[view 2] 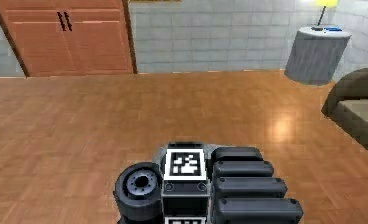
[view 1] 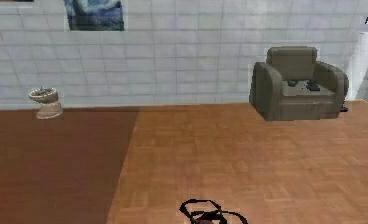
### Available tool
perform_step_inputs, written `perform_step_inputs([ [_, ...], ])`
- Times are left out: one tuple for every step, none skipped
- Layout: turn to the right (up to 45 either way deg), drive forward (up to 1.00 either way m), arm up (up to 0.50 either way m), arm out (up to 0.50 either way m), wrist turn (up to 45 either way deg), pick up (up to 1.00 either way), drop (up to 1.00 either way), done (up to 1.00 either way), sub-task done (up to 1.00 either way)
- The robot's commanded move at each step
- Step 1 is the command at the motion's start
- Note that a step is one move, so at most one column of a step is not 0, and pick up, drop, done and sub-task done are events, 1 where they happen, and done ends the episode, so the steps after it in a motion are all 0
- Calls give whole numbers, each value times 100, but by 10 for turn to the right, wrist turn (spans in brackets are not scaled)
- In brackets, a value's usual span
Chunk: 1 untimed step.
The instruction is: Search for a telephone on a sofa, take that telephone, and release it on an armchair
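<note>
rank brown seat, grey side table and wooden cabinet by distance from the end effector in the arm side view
1. brown seat, right edge
2. wooden cabinet, upper left, and grey side table, upper right: too close to call

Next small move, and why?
Probably turn the base toward the arm side. Ahead is an armchair with a small dark thing on its seat, too small to name. The brown seat at the arm side view's right edge may be the sofa; facing it would let you check.
</note>
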Motion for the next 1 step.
perform_step_inputs([
  [300, 0, 0, 0, 0, 0, 0, 0, 0],
])
